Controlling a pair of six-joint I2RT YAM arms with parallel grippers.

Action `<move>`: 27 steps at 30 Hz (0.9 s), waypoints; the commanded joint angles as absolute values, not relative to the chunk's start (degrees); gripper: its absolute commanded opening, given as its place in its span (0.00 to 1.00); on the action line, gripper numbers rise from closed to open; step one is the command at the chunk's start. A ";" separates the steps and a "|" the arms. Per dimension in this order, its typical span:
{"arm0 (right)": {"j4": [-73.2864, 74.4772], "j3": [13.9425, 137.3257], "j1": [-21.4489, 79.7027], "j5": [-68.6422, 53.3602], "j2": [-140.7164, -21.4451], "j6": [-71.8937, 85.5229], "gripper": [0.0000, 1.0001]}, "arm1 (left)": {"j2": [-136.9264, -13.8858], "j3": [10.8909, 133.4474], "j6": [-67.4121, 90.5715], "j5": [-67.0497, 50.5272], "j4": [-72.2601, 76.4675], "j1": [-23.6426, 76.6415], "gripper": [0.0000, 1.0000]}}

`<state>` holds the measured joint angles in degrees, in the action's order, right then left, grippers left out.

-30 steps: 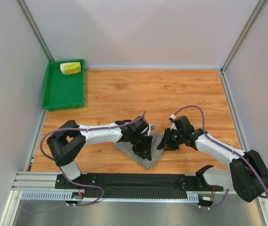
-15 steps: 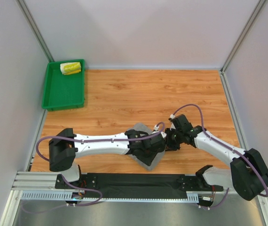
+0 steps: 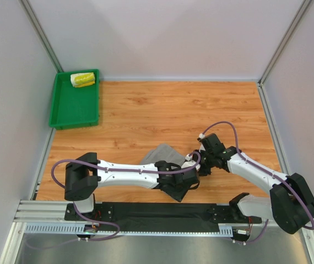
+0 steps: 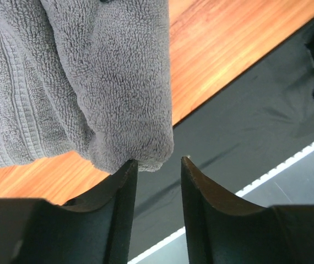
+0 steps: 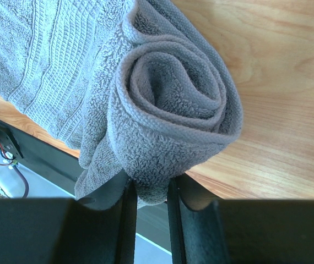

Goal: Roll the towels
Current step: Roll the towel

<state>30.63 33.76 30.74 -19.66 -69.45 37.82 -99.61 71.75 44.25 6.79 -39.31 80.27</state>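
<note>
A robotics lab test cell: plain pale wall panels (image 3: 162, 38) framed by aluminium posts (image 3: 40, 38) enclose a wood-grain surface (image 3: 173, 104), with a slotted aluminium mounting rail (image 3: 41, 212) at its near edge.

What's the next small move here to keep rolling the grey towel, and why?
Probably shift the left fingers onto the grey towel and close. They stand open with the towel's corner at one tip, while the right fingers pinch the spiral end, so only one end is held.

Green tray (image 3: 71, 107) apparently on wooden table's (image 3: 179, 107) far-left corner.
</note>
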 commanded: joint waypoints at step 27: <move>32.61 36.83 31.47 -21.53 -70.93 35.77 0.05 | -111.88 67.77 47.19 27.41 -41.92 80.42 0.28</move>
<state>30.81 34.87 30.94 -17.98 -70.50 37.21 -106.02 71.05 45.23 21.04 -37.91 82.26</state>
